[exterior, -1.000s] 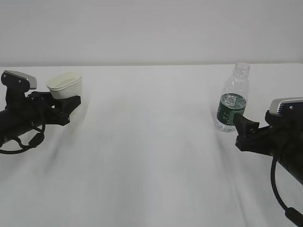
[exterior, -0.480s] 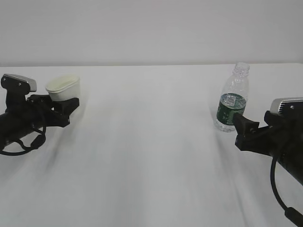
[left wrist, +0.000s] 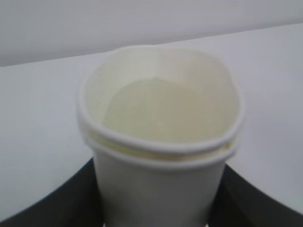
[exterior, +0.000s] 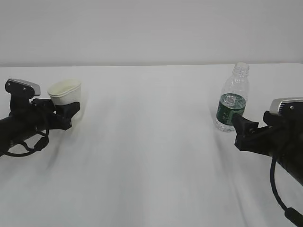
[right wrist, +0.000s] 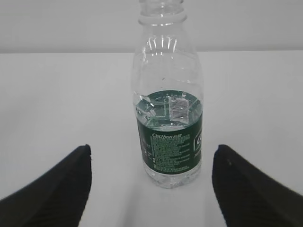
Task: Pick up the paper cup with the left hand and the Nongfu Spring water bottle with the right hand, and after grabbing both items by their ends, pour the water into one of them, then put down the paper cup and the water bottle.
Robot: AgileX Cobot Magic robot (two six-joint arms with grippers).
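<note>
1. The left gripper (exterior: pixel 66 112) is clamped on the lower body of the paper cup (exterior: pixel 65 91). In the left wrist view the dark jaws press both sides of the cup, and its rim is squeezed out of round. The cup sits at the table's (exterior: pixel 151 156) far left, about 9 o'clock from the centre, mouth up.

2. The right gripper (right wrist: pixel 151 189) stands wide and empty. Its two dark jaws flank a bare gap in the right wrist view, touching nothing.

3. The C'estbon water bottle (exterior: pixel 232 99) stands upright on the table at about 3 o'clock, uncapped, its long axis vertical. The water (right wrist: pixel 168 109) level lies near the top of the green label.

4. From the right gripper the bottle lies dead ahead at 12 o'clock, centred between the jaws but just beyond their tips.

5. The coming move likely turns on a straight advance until the jaws bracket the labelled section, then a squeeze. The right arm is plainly the nearer one.
</note>
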